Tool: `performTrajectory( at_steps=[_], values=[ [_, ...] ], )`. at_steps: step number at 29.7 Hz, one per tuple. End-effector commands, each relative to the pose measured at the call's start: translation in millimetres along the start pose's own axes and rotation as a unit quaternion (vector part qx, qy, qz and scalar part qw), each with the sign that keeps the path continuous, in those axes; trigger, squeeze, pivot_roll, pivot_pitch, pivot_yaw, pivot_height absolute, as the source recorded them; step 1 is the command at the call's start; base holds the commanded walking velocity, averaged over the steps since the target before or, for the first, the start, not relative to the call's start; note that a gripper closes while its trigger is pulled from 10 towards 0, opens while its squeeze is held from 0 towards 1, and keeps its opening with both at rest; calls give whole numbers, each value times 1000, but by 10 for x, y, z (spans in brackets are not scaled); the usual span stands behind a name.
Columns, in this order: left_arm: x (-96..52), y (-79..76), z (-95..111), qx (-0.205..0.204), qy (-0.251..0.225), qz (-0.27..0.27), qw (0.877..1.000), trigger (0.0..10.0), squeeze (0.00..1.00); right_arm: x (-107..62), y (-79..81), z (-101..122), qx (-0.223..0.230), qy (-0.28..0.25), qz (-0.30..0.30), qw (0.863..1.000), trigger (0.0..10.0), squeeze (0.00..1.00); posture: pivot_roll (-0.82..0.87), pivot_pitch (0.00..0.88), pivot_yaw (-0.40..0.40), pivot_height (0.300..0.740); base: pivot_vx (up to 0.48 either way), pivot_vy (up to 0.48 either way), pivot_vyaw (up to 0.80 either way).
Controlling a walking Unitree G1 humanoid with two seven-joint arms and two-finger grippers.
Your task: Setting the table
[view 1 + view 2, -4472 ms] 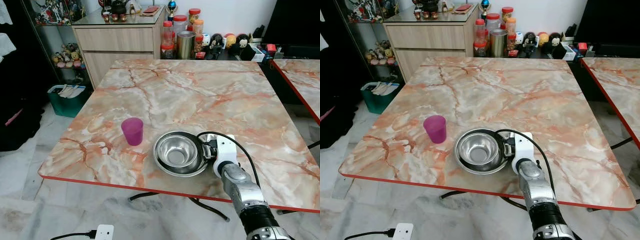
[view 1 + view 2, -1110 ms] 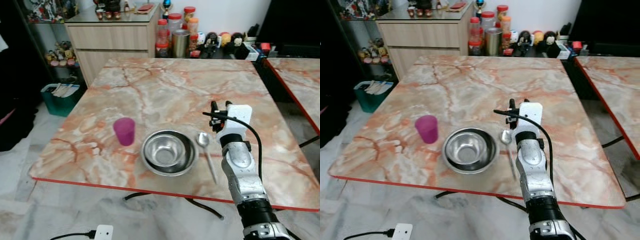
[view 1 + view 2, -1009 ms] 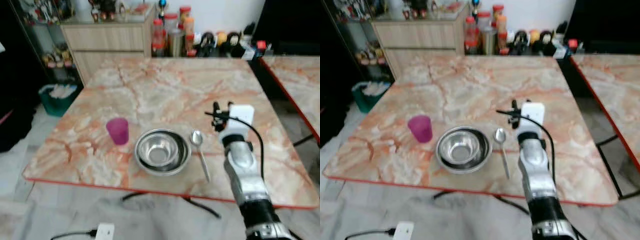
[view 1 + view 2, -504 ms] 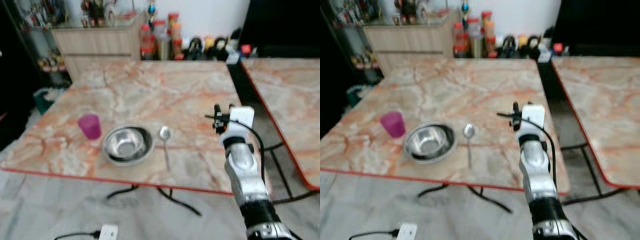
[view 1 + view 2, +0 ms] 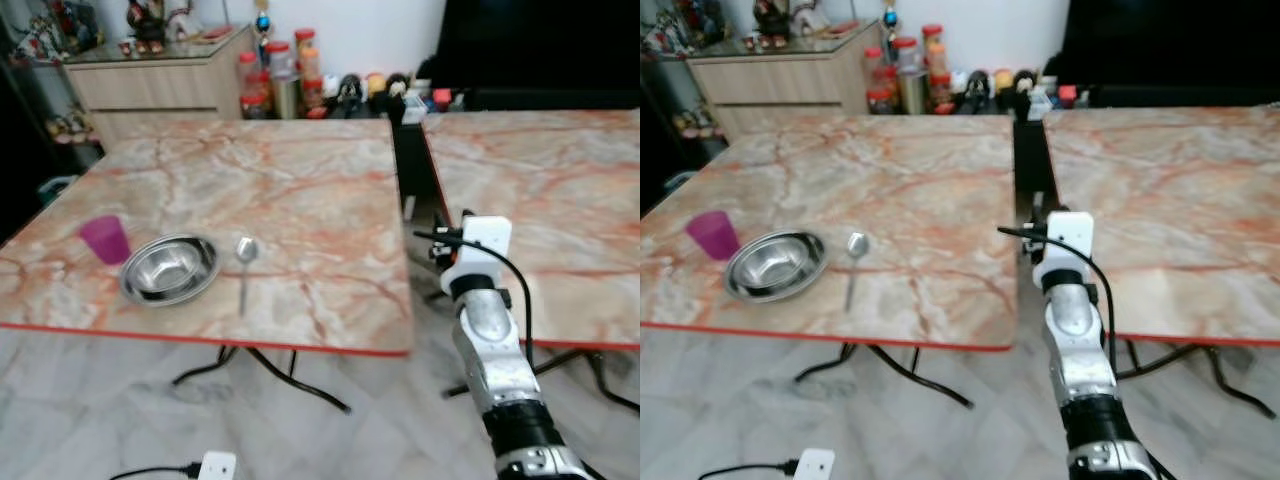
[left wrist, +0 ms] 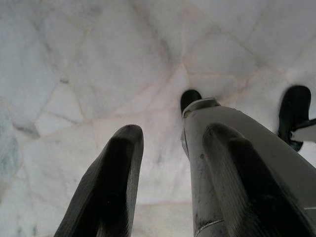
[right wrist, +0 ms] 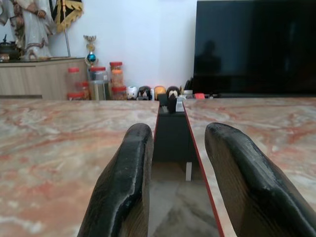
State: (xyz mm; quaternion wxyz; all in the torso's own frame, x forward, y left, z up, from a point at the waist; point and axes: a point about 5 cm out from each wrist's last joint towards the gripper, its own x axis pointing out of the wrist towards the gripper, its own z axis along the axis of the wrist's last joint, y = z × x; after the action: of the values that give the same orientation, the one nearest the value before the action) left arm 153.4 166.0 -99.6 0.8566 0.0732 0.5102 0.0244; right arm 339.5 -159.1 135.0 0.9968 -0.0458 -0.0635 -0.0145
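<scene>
Three pieces sit set on the bench (image 5: 300, 200): cup (image 5: 105, 239), bowl (image 5: 170, 268), spoon (image 5: 244, 262). Right gripper (image 5: 1038, 238), fingers apart and empty, should clear the bench edge; left gripper (image 6: 168, 192) hangs with fingers apart.

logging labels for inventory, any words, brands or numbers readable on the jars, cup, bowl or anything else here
No text can be read.
Red-lidded jars by the wall: labels too small and blurred.
Purple plastic cup, steel bowl, metal spoon: no markings visible.
Black TV screen: no visible logo.
</scene>
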Motion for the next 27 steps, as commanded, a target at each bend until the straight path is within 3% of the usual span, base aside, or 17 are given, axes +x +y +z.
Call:
performTrajectory(
  at_steps=[1,27],
  values=[
    [-11,35,-110,9,19,2,1000,10000,0,17,48,53,1,-8,8,1000,10000,0,-25,0,34,740,0,-480,0],
    [-8,40,-95,10,17,2,1000,10000,0,24,74,27,0,4,11,1000,10000,0,-30,0,36,740,0,-479,0]
  ],
)
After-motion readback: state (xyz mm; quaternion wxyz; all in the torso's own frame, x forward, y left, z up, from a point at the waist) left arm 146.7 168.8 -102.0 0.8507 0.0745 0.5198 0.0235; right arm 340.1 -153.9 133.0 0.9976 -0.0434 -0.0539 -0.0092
